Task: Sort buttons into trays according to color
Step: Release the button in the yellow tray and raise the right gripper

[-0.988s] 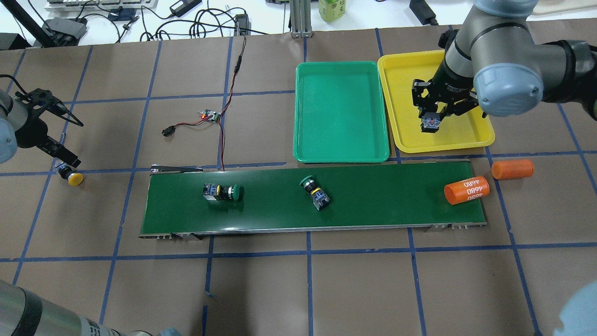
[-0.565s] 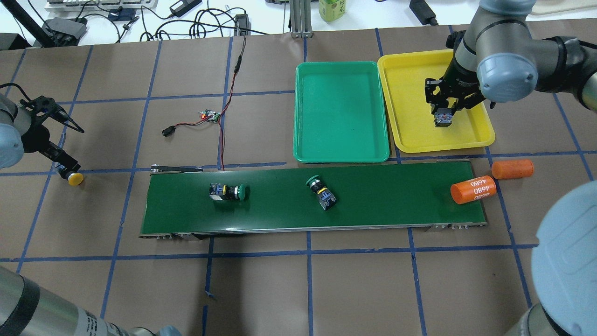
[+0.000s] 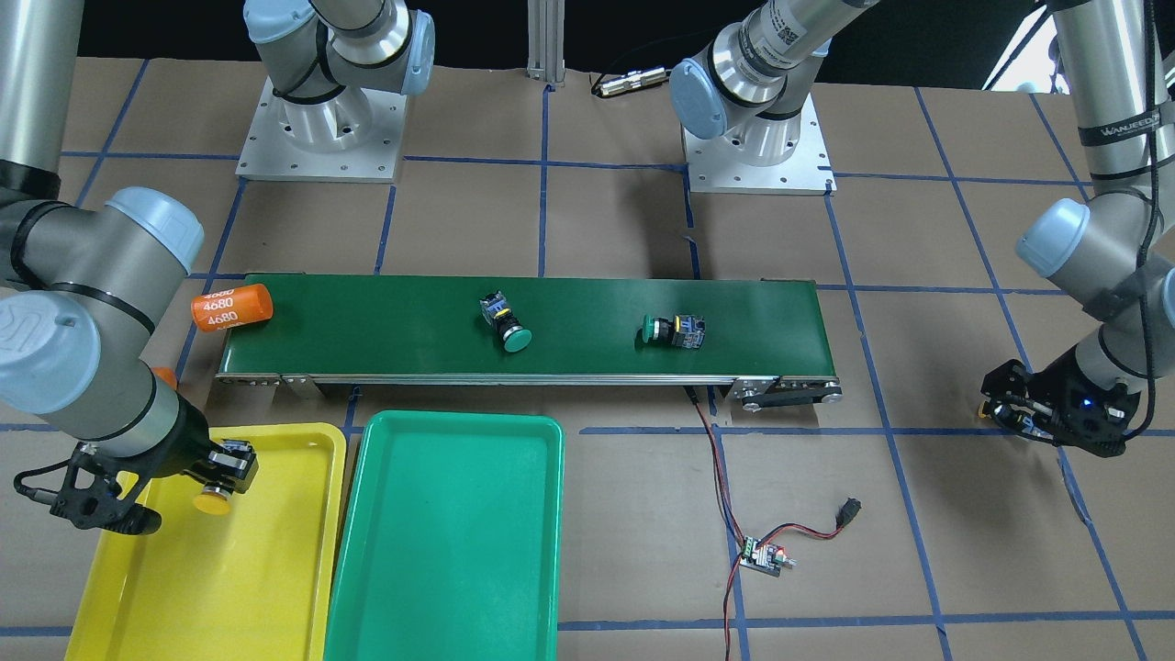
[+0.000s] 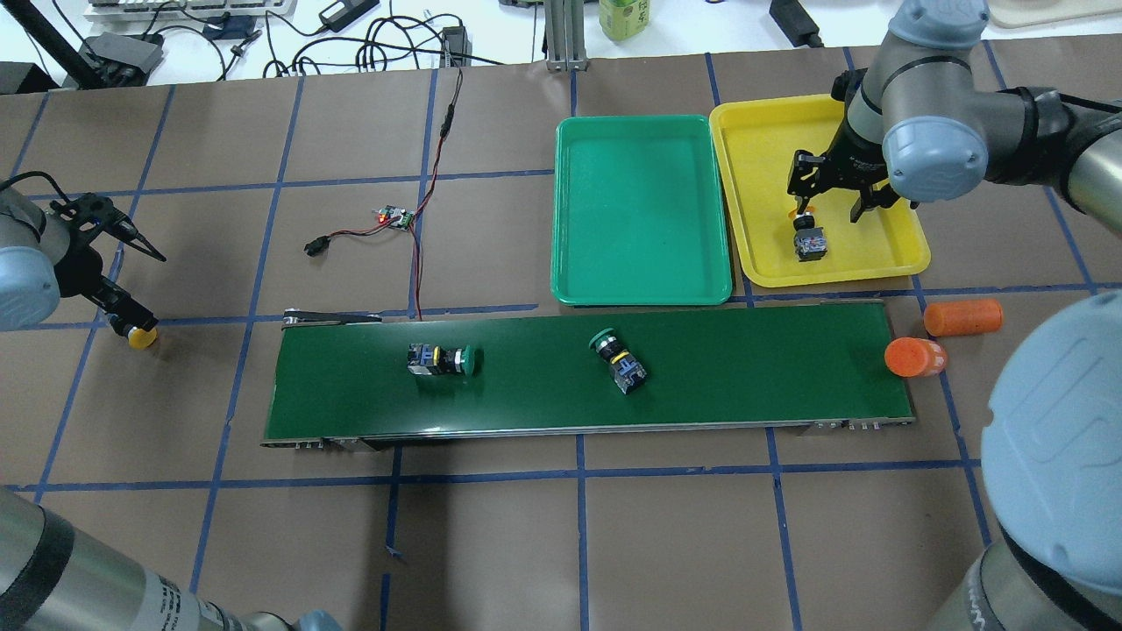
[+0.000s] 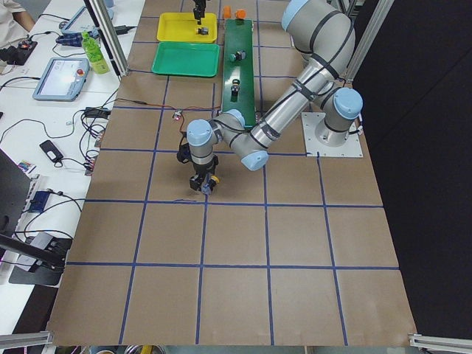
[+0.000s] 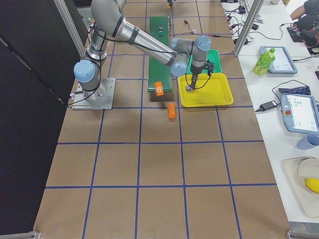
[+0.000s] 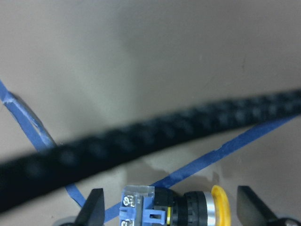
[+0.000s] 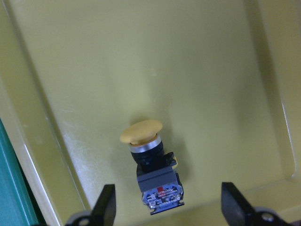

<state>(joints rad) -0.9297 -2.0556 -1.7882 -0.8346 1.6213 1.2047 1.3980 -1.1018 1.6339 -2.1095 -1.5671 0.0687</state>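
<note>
A yellow button (image 8: 151, 165) lies on its side in the yellow tray (image 4: 754, 175); my right gripper (image 8: 171, 207) hovers open just above it, with its fingers (image 8: 106, 205) wide on either side. Far left on the table, my left gripper (image 7: 171, 212) is open and low, straddling the other yellow button (image 7: 174, 211) without touching it; that button (image 4: 142, 336) lies by a blue tape line. Two green buttons (image 4: 443, 359) (image 4: 621, 359) lie on the dark-green belt (image 4: 771, 368). The green tray (image 4: 640, 210) holds nothing.
One orange cylinder (image 4: 914, 357) hangs at the belt's right end and another (image 4: 962, 317) lies on the table beside it. A small circuit board (image 4: 394, 217) with red wires sits behind the belt's left half. A black cable (image 7: 141, 141) crosses the left wrist view.
My right gripper has opened and let the yellow button drop into the yellow tray. Both green buttons and the orange cylinder have moved right along the belt. My left gripper has shifted slightly over its button.
</note>
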